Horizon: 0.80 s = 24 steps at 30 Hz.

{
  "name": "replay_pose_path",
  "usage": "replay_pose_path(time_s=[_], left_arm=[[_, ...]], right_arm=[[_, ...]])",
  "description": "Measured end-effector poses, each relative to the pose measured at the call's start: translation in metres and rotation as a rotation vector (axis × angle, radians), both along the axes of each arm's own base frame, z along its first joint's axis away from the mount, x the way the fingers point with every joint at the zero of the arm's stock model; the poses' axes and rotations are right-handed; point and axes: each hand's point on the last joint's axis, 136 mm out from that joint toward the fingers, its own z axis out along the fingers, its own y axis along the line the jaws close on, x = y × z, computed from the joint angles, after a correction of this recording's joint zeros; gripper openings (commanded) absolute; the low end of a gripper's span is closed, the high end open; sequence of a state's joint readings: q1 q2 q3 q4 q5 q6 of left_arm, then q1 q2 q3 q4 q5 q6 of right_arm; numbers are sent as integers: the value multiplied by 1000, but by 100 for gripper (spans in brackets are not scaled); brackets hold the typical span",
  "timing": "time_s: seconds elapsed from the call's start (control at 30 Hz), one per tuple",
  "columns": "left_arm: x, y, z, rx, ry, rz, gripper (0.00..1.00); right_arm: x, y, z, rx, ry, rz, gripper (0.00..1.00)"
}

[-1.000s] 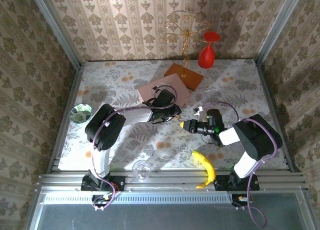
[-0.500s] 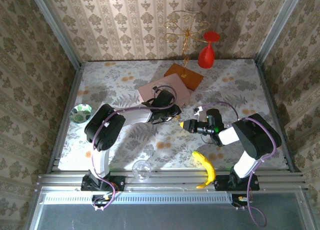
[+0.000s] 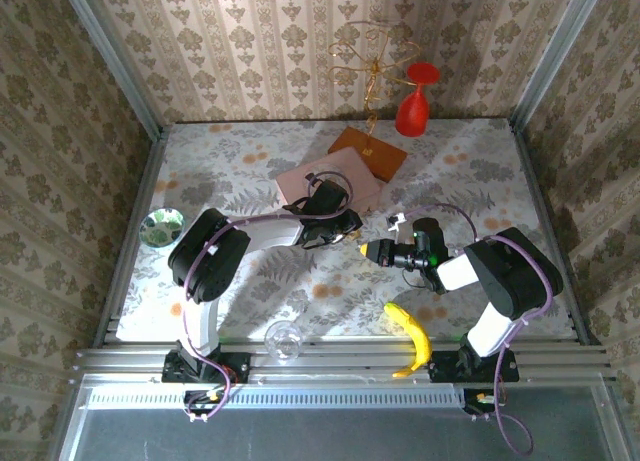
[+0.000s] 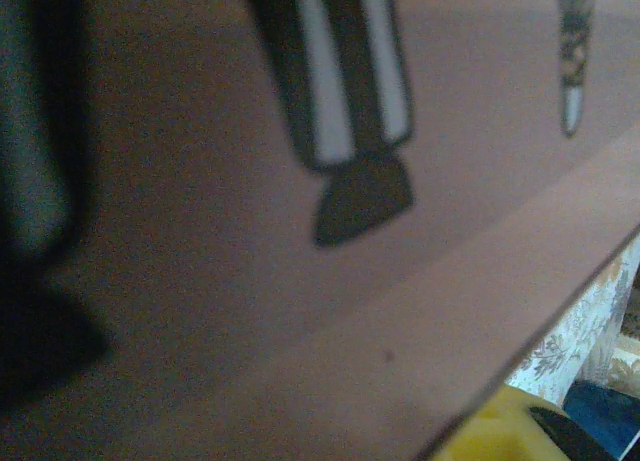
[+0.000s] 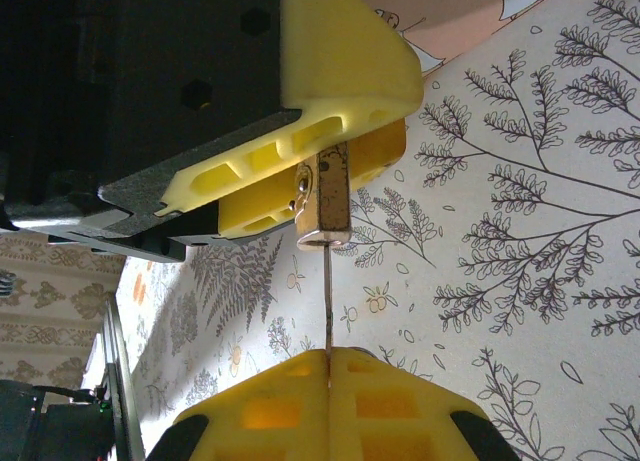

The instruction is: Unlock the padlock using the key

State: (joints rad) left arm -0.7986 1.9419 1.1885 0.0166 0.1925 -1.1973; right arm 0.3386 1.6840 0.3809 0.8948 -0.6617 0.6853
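Note:
In the right wrist view the small brass padlock (image 5: 325, 196) hangs just above the patterned tablecloth, pinched between the yellow fingers (image 5: 340, 76) of my left gripper (image 3: 347, 228). A thin key (image 5: 327, 301) runs straight from the padlock's underside back into my right gripper (image 5: 329, 359), whose yellow fingertips are shut on it. From above, the two grippers meet tip to tip at mid-table, the right gripper (image 3: 366, 249) just right of the left. The left wrist view is pressed close to the pink box (image 4: 300, 321) and is blurred.
The pink box (image 3: 330, 181) lies just behind the left gripper. A gold stand on a brown base (image 3: 368, 151) holds a red glass (image 3: 415, 106) at the back. A banana (image 3: 410, 336) and a clear glass (image 3: 283, 338) sit near the front edge, and a small dish (image 3: 162, 226) at the left.

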Motion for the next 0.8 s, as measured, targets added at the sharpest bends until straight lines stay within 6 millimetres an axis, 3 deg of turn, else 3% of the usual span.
replay_pose_path(time_s=[0.8], left_arm=[[0, 0, 1, -18, -11, -3, 4]], right_arm=[[2, 1, 4, 28, 4, -9, 0]])
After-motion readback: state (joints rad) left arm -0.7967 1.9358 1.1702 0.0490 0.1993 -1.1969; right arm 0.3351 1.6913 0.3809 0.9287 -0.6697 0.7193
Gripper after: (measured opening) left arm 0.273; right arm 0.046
